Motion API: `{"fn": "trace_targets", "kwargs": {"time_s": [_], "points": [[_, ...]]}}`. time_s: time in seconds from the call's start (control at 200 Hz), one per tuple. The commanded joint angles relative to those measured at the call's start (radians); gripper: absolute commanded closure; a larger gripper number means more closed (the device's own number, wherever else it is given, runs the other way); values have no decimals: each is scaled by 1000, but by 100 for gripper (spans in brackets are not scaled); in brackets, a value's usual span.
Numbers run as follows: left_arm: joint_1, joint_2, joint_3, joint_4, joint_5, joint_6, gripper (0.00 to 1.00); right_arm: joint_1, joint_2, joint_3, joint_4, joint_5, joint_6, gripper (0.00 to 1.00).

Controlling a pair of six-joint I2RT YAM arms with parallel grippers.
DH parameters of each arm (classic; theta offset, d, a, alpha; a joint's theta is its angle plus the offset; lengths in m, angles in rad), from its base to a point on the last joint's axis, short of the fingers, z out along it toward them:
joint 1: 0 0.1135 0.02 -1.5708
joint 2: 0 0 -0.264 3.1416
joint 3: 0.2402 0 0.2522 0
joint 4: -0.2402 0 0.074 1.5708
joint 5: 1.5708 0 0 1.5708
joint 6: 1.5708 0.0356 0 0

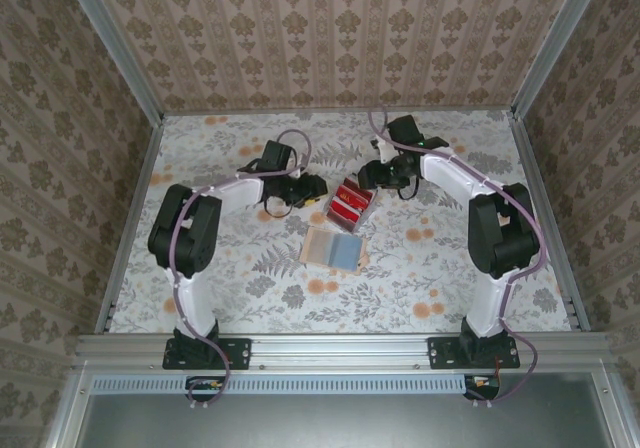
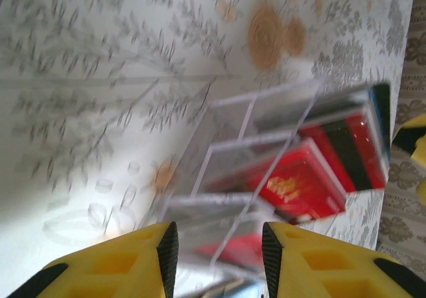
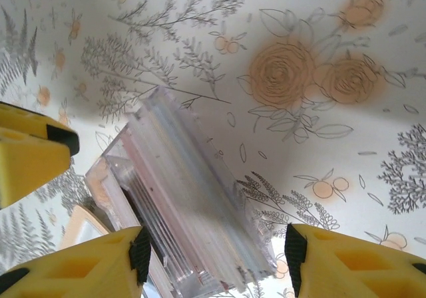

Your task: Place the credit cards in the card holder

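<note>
Top external: credit cards (image 1: 350, 203) form red cluster mid-table, between both grippers; left gripper (image 1: 295, 193) just left of them, right gripper (image 1: 383, 176) just off their far-right end, about equally near. Card holder (image 1: 335, 250) lies open and flat, just nearward of cards

Left wrist: fingers (image 2: 133, 265) spread; clear divided rack (image 2: 226, 145) straight ahead, cards upright inside, its near edge between fingertips

Right wrist: fingers (image 3: 346, 265) spread, straddling rack end; rack's long axis runs away up-left; contact unclear

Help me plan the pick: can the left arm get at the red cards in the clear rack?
Probably yes: the left gripper is open at the clear rack, nothing blocking the red cards.
</note>
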Motion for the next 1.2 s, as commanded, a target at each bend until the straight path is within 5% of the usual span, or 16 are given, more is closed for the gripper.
{"fn": "trace_targets", "kwargs": {"time_s": [0.0,0.32,1.195], "points": [[-11,-98,-74,33,12,-12,59,43,-6,67,-107,86,-194,40],[-12,-248,-240,11,-44,-2,59,70,6,105,-125,113,-258,30],[-87,-70,-101,29,-32,-9,59,107,118,151,-158,289,-258,27]]}}
